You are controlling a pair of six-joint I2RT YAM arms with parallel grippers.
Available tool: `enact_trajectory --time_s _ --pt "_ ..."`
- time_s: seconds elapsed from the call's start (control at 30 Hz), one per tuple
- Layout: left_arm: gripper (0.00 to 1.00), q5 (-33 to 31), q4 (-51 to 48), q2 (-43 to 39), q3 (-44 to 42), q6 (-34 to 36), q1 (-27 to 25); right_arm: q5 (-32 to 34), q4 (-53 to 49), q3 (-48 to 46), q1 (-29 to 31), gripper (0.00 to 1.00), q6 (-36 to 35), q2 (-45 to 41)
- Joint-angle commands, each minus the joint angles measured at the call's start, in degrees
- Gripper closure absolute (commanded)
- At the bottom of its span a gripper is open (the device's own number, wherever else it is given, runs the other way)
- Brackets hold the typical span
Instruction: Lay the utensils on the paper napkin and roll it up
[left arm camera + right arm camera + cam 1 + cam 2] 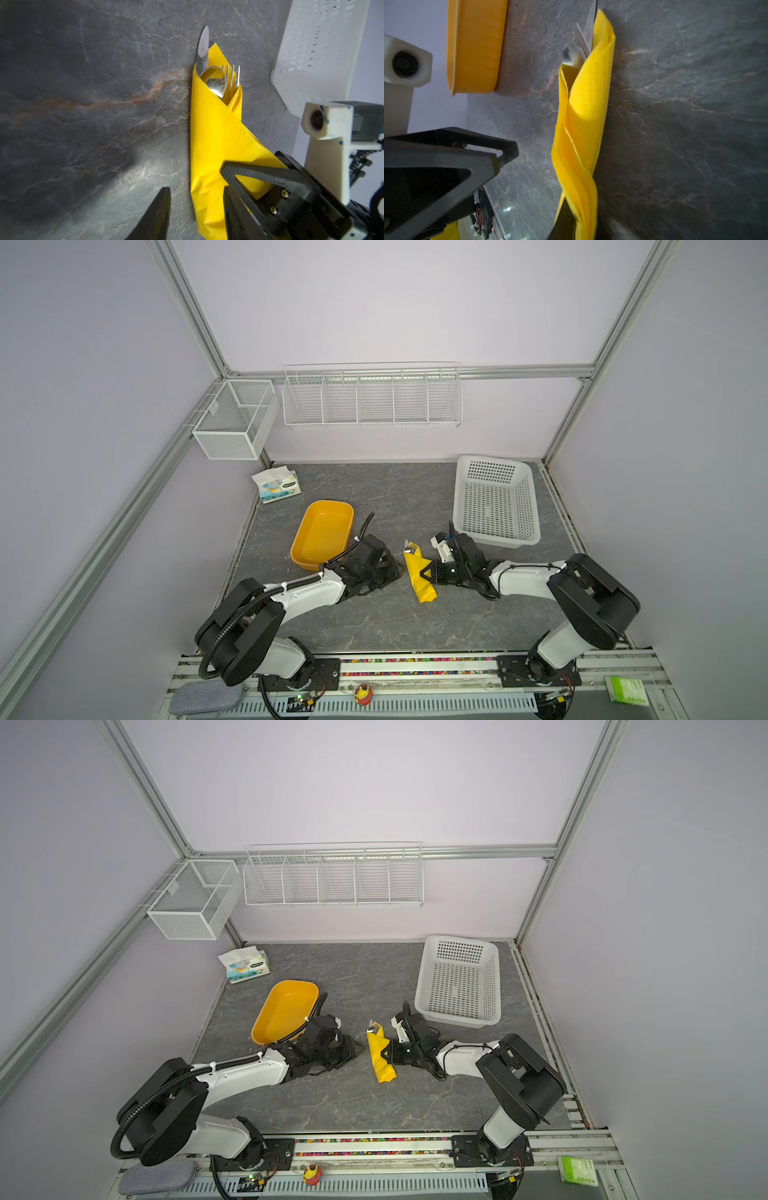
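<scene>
Handles of the utensils (pixel 217 85) are buried inside the paper napkin (pixel 214 133): only a blade tip, a spoon bowl and fork tines poke out in the left wrist view. In both top views that cutlery is too small to tell apart. In the right wrist view the metal at the roll's mouth is a blur, and the right gripper (pixel 571 226) is lost behind yellow paper at the view's edge. The left gripper (pixel 195 216) has its fingers cut off at the edge, the white basket (pixel 311 52) is cropped, the orange tray (pixel 475 45) likewise

A thin bright yellow paper napkin (pixel 209 128), rolled narrow, lies on the bench (pixel 83 104); slim silver metal utensils (pixel 218 83) protrude from its far end.
</scene>
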Motion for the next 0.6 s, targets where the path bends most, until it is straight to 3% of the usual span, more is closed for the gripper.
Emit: enact_trajectory --time_s 0.0,0.3,0.57 --pt "0.53 -1.9 -0.8 -1.9 -1.6 0.8 0.8 -1.2 2.9 -1.1 -0.5 0.91 0.2 -2.0" --pt "0.46 -4.8 -1.1 -6.0 -3.1 2.0 1.6 -2.7 5.1 -1.4 -0.6 0.93 0.0 -3.0" --pt "0.38 -2.2 4.5 -9.7 -6.0 1.5 3.4 -3.2 4.9 -1.7 -0.7 0.93 -0.6 -6.6"
